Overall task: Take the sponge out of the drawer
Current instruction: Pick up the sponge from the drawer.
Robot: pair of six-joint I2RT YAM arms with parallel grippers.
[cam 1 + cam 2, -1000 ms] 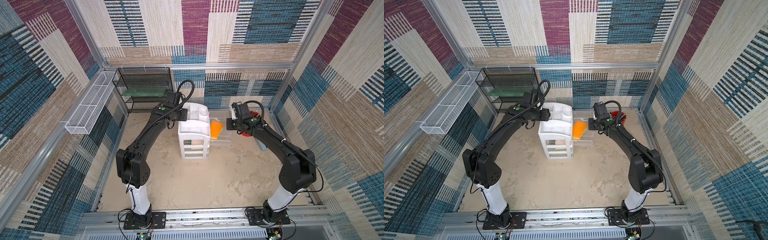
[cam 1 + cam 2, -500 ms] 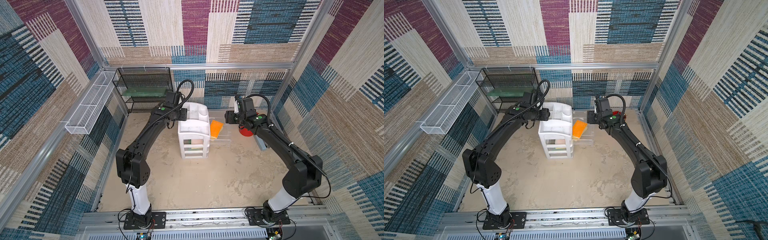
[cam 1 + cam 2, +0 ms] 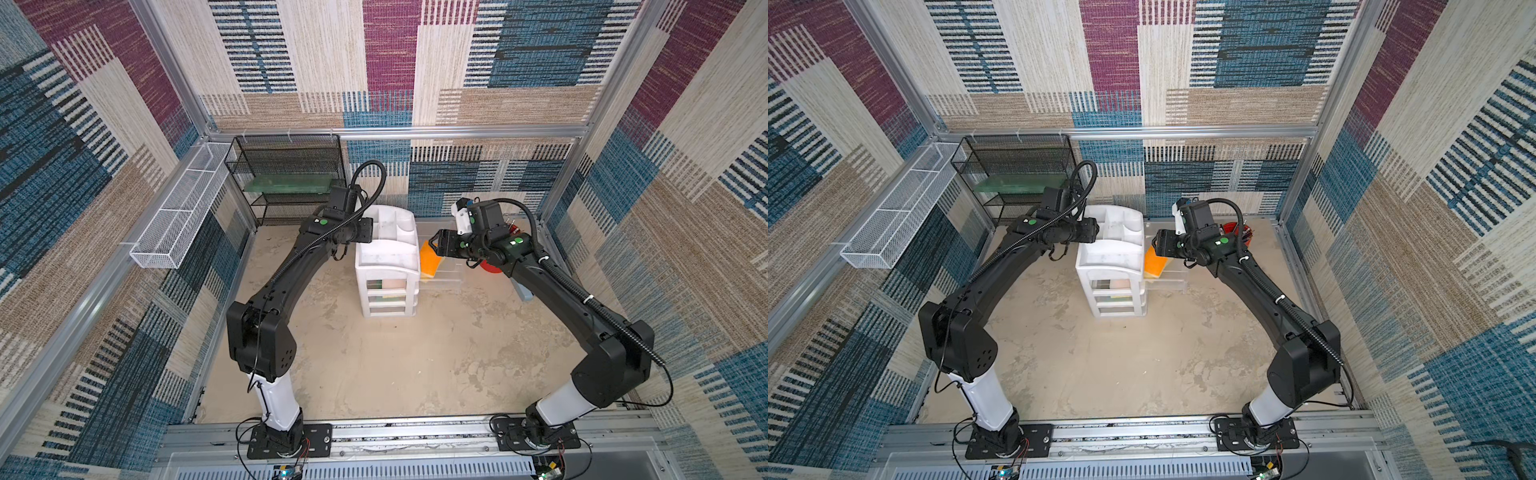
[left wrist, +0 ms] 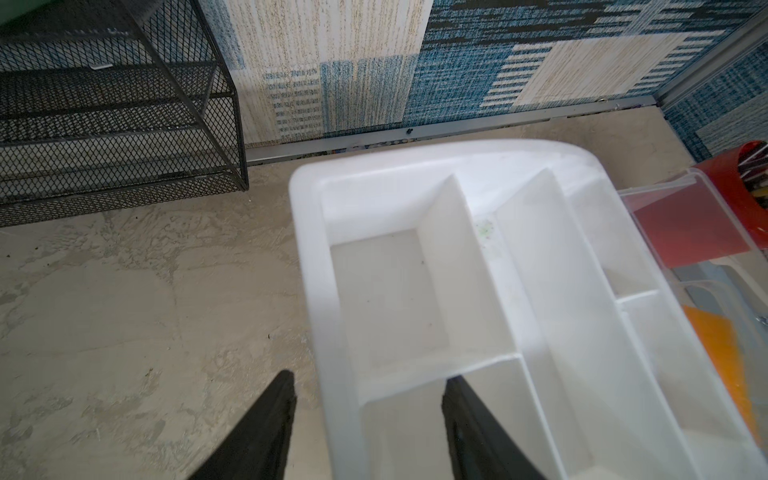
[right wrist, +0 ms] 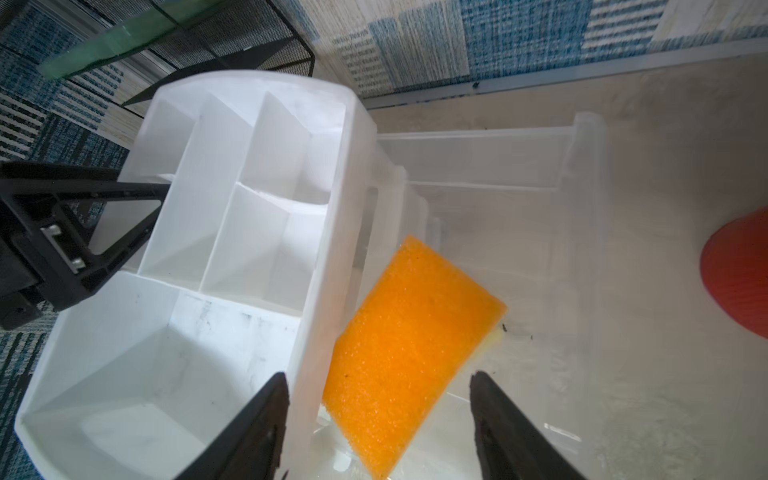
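Your right hand point(image 5: 376, 419) is spread wide and empty, hovering just above the orange sponge point(image 5: 409, 353), which lies tilted in the pulled-out clear drawer point(image 5: 582, 257) beside the white tower point(image 3: 386, 266). Come down with one finger on each long edge — the near finger point(image 5: 266, 415) sits over the tower's wall, so shift away from the tower first or you'll likely catch the rim. Close on the foam, lift straight up, clear the drawer wall before you travel. Your left hand point(image 4: 368, 419) has its fingers half apart, straddling the tray-top wall without clamping it; I'd leave it there to steady the tower. Versus a second ago: the right hand was pinched shut lower and farther right, toward the red cup point(image 3: 492, 266) — now it's open, higher and farther left, by the sponge. Left arm and sponge unchanged.
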